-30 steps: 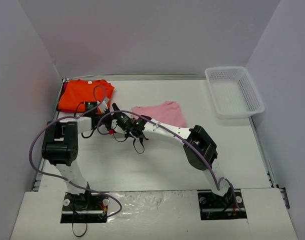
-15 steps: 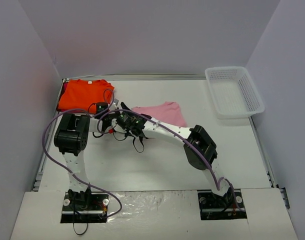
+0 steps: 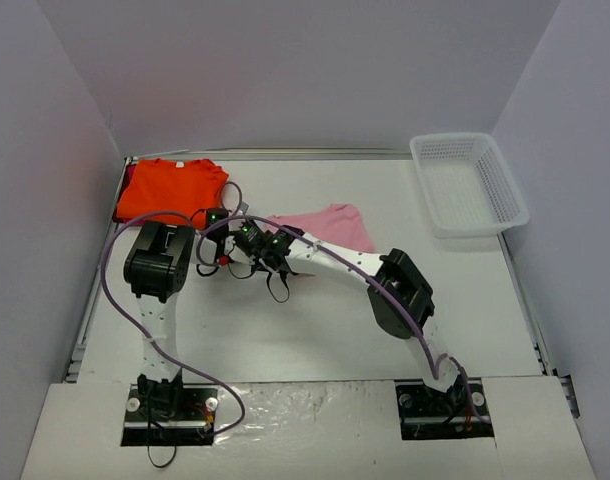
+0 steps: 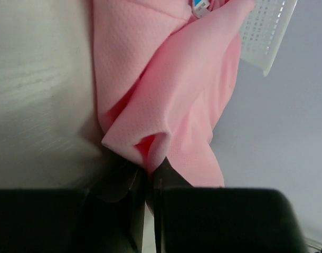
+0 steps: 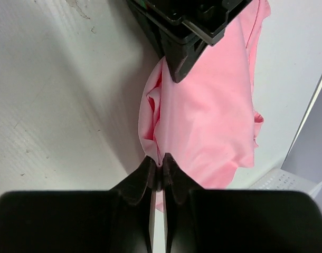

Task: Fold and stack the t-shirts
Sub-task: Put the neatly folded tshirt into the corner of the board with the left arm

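Observation:
The light pink t-shirt [image 3: 325,225] lies mostly flat at mid table. Its left edge is pinched by both grippers. In the left wrist view my left gripper [image 4: 150,169] is shut on a raised fold of the pink t-shirt [image 4: 171,89]. My right gripper [image 5: 162,159] is shut on the near edge of the same pink t-shirt [image 5: 208,116], and the left gripper [image 5: 179,71] shows just beyond it. From above, the left gripper [image 3: 242,219] and right gripper [image 3: 256,236] sit close together. The bright orange t-shirt [image 3: 170,188] lies at the back left corner.
A white mesh basket [image 3: 468,183] stands at the back right, also showing as a basket corner [image 4: 266,31] in the left wrist view. Purple cables loop around both arms near the grippers. Grey walls close in the table on three sides.
The left arm swung right from beside the orange shirt to the pink shirt's left edge, and its gripper went from open to shut on the cloth. The right arm hardly moved.

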